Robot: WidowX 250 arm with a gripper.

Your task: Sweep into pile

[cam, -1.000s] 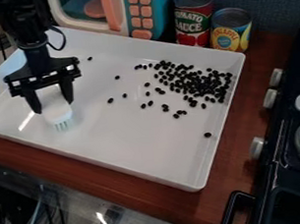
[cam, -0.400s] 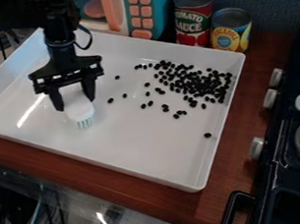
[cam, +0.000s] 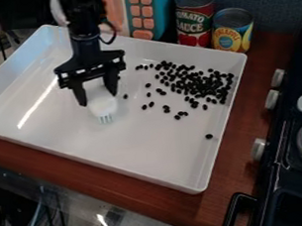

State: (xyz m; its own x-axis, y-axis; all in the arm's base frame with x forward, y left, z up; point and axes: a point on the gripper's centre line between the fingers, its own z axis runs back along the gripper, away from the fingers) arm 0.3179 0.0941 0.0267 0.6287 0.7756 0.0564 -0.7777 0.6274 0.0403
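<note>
The gripper [cam: 98, 97] clasps a white brush [cam: 102, 105] left of the tray's [cam: 130, 151] middle; floor stretches from brush to near edge. Black beans [cam: 208, 86] crowd toward the far right corner.

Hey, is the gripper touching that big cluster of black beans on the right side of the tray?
Apart. The camera view shows bare white tray and a few stray beans between the gripper and the big cluster.
</note>
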